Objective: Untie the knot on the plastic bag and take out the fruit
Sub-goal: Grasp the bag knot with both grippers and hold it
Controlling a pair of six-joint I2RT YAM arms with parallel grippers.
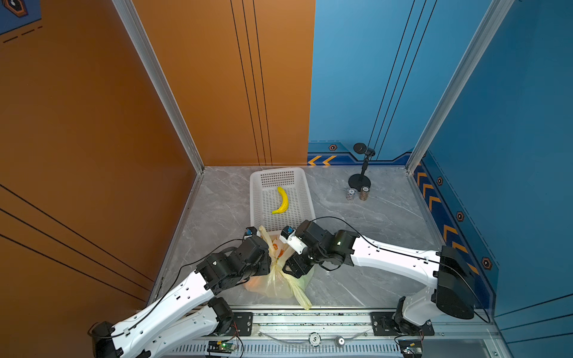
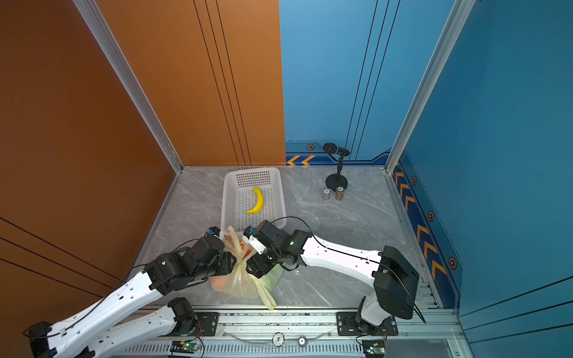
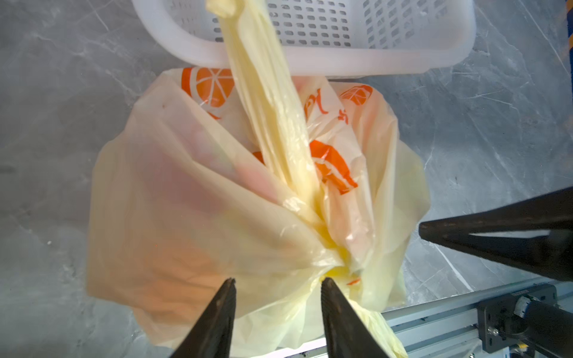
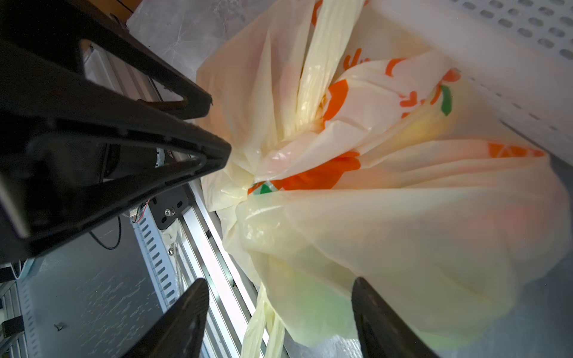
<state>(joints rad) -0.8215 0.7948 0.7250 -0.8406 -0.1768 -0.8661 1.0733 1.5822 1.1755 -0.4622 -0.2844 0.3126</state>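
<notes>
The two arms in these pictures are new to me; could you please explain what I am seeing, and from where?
It is a two-armed robot at a grey table. Two pictures look down from overhead; the other two come from a camera on each wrist. On the table are a white basket with a banana inside, a small microphone, and the tied yellow plastic bag, with fruit showing dimly through it. The left gripper and right gripper both stand partly open over the bag, the left one at its knot. Neither visibly grips anything.
</notes>
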